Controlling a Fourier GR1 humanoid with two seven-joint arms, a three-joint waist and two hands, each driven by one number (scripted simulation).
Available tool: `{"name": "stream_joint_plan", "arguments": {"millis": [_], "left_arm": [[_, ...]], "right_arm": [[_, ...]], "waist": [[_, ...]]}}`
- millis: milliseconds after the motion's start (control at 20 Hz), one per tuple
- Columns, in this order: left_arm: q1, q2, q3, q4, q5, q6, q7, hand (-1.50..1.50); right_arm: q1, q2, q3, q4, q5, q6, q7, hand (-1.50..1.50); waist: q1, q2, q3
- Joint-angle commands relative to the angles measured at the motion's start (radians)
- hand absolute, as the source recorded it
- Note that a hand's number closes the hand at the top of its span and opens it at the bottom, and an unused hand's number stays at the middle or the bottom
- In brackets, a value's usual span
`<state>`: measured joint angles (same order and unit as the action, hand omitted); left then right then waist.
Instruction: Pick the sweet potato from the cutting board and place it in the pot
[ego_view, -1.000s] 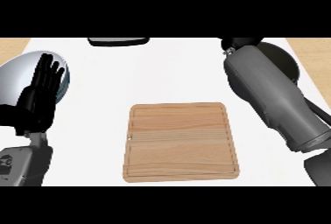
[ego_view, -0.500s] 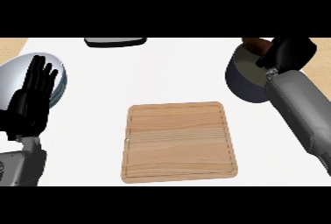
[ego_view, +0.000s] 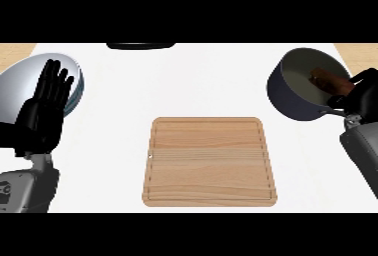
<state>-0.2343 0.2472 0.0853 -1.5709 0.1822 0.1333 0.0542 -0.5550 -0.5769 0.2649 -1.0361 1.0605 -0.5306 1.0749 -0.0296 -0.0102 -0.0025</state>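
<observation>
In your head view, the sweet potato (ego_view: 330, 80) is at your right hand's fingers, over the dark pot (ego_view: 289, 95) at the worktop's (ego_view: 207, 80) right. Your right hand (ego_view: 360, 95) shows at the pot's right rim, partly cut off; you cannot tell how its fingers stand. Your left hand (ego_view: 40, 115) rests open, fingers up, over a silver plate (ego_view: 22, 80). The cutting board (ego_view: 210, 161) sits bare mid-worktop.

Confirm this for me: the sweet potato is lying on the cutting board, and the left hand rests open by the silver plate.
Not quite. In the head view the sweet potato is at the right hand's fingers, over the pot, and the cutting board is bare. The rest holds: the left hand rests open by the silver plate.
</observation>
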Motion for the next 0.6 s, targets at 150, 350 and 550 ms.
{"name": "stream_joint_plan", "arguments": {"millis": [150, 350, 550], "left_arm": [[-0.038, -0.001, -0.010, -0.034, -0.004, 0.010, 0.053, 0.00], [-0.009, -0.032, -0.020, 0.064, -0.032, -0.009, -0.069, 0.00], [-0.035, -0.020, 0.003, 0.061, -0.025, -0.013, -0.045, 0.00]], "right_arm": [[0.138, 0.073, -0.162, -0.046, -0.252, -0.064, -0.049, -1.50], [0.165, 0.078, -0.190, -0.018, -0.372, -0.058, -0.264, -1.50], [0.117, 0.090, -0.219, 0.019, -0.361, -0.123, -0.383, -1.50]], "waist": [[0.014, 0.007, 0.005], [0.026, 0.014, 0.003], [0.035, 0.014, 0.003]]}}
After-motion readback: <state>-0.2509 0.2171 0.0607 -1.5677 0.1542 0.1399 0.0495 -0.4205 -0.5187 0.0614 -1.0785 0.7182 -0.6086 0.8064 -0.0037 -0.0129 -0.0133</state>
